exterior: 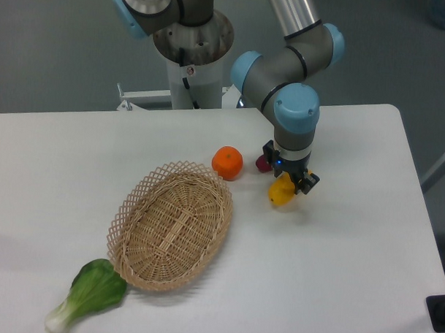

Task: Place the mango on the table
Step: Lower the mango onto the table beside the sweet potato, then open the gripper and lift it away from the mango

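Five things lie on the desk (350,288): greens (90,293), a wicker basket (173,227), an orange (227,162), a mango, and a purple sweet potato (263,164) half hidden by the arm. Rightmost, the jaws (286,185) are open around the mango (281,191) on the desk. It looks smooth, firm and fairly light, best pinched across its middle.

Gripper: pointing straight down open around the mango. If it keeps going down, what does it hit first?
The gripper is open around the mango, so the fingers would likely meet bare table first. The sweet potato sits just behind it and the orange to one side; depth is unclear from one view.
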